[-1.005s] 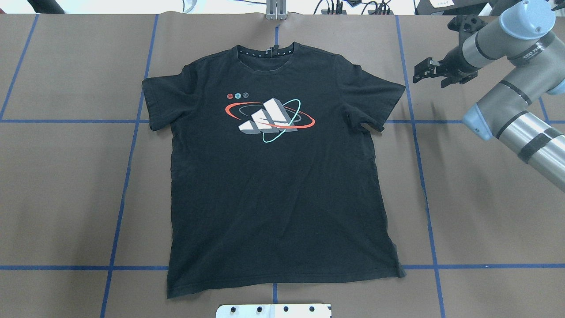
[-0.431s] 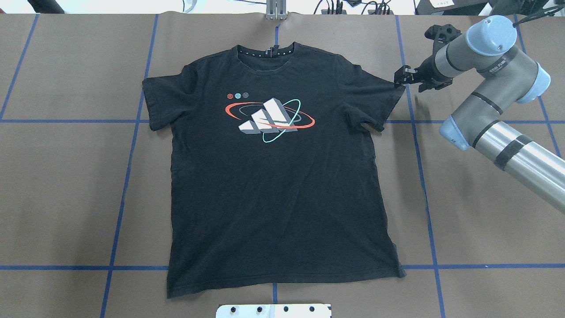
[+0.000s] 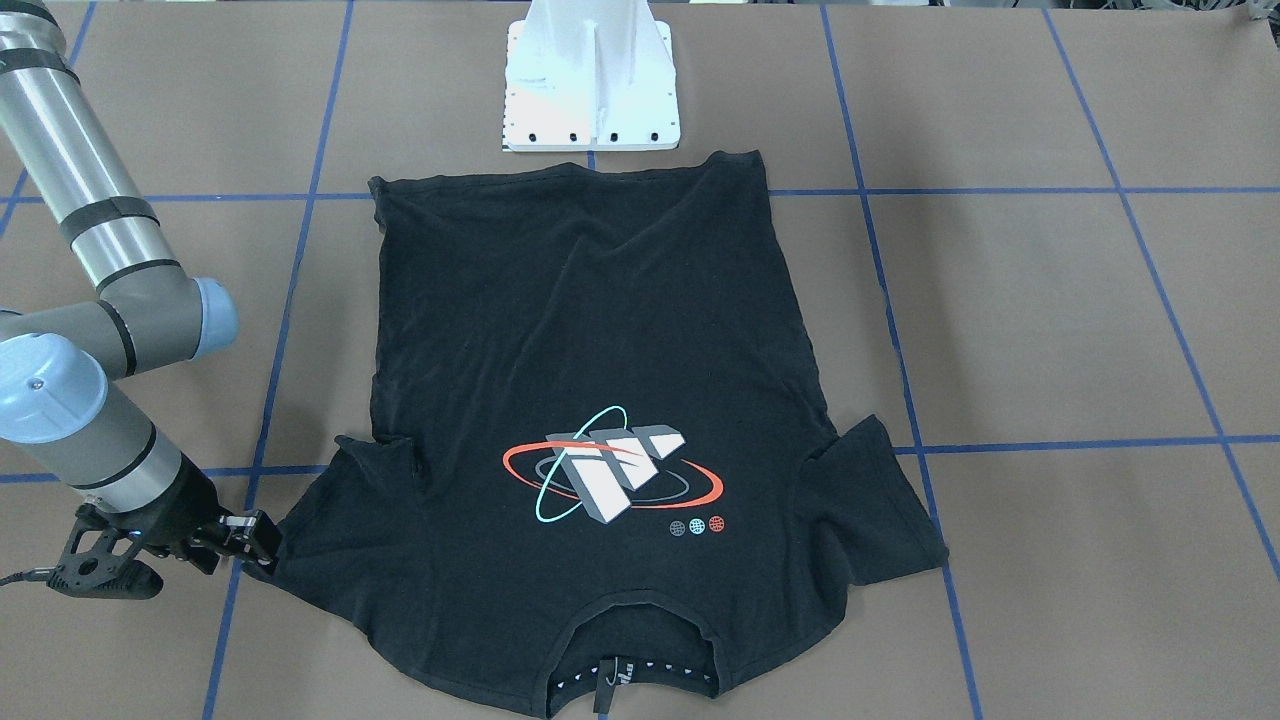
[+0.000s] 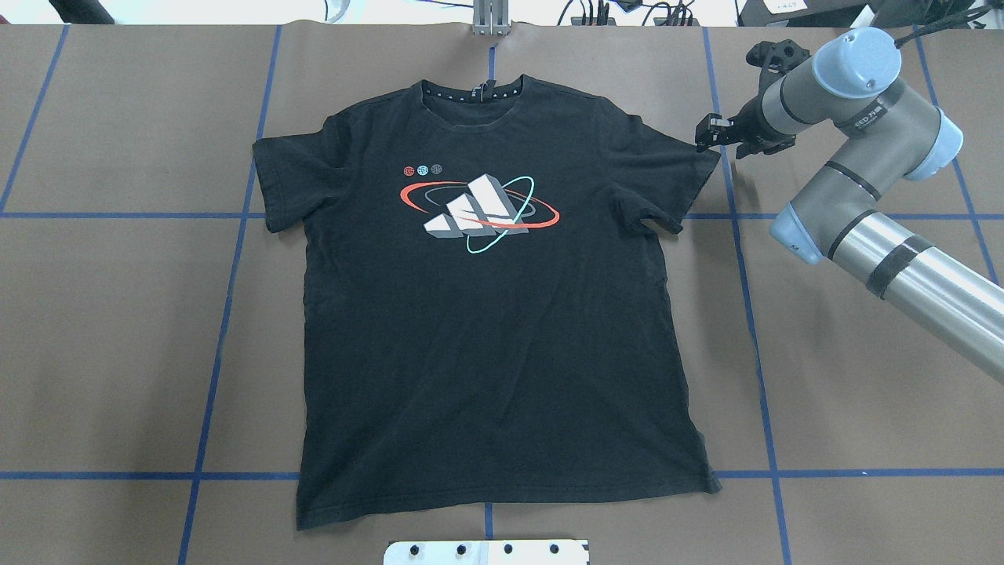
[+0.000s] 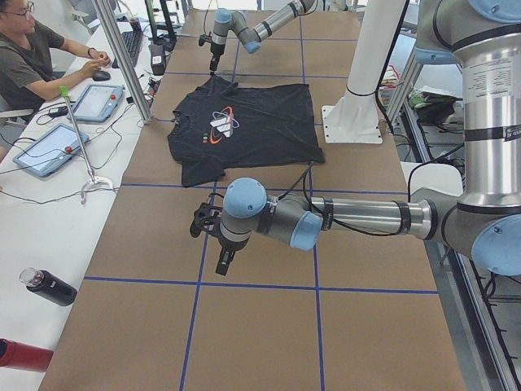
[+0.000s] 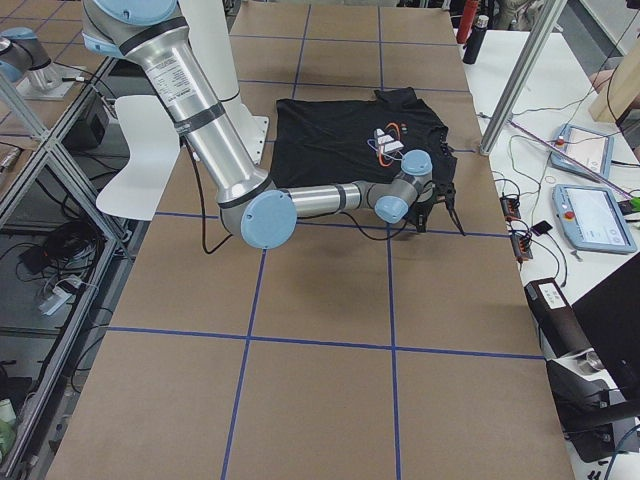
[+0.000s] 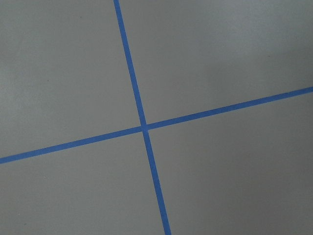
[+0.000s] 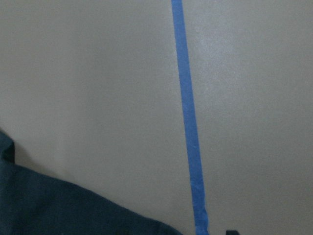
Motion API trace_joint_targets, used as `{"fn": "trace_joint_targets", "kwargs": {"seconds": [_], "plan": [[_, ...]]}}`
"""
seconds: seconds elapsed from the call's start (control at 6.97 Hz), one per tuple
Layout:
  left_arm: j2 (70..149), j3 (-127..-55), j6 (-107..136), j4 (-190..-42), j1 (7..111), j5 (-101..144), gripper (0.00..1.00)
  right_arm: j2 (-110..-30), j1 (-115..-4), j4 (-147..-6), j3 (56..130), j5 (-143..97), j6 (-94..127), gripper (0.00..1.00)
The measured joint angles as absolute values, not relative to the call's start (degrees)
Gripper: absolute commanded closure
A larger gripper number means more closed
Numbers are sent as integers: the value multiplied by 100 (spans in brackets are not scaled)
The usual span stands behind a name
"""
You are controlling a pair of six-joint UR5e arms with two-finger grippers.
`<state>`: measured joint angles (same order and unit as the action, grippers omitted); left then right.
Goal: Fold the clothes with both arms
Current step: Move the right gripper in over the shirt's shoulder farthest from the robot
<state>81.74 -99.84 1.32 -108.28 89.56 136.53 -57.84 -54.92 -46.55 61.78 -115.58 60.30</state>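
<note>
Black T-shirt (image 4: 486, 329) lies flat, logo up, mid-tabletop (image 4: 863, 408), collar away from the robot. Right end effector (image 4: 708, 132) sits low at the tip of the sleeve (image 4: 667, 169) on its side, jaws parted, nothing held. Left end effector (image 5: 200, 222) hangs well apart from the shirt; open or closed, cannot tell. Risks: the pinch takes only the top layer or slips off the hem; a one-sided pull drags and bunches the cloth. White pedestal (image 3: 590, 90) stands just beside the bottom hem. Nothing visible lies between jaws and sleeve.

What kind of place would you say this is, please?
Probably a robotics lab: the right arm reaches over a brown table gridded with blue tape, and an operator sits beside control tablets.
</note>
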Motion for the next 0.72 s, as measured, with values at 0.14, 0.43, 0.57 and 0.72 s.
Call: {"fn": "trace_joint_targets", "kwargs": {"seconds": [0.14,0.43,0.57,0.72], "plan": [[8174,-9984,130,-10828,8956,13653,0,-5779,-5485,-4655,6165,-11539,6029,37],[8174,-9984,124,-10828,8956,13658,0,-5775,-5463,-4650,6137,-11519,6029,40],[8174,-9984,123,-10828,8959,13658,0,-5775,-5450,-4650,6131,-11515,6029,49],[8174,-9987,123,-10828,8960,13658,0,-5774,-5439,-4651,6125,-11503,6029,65]]}}
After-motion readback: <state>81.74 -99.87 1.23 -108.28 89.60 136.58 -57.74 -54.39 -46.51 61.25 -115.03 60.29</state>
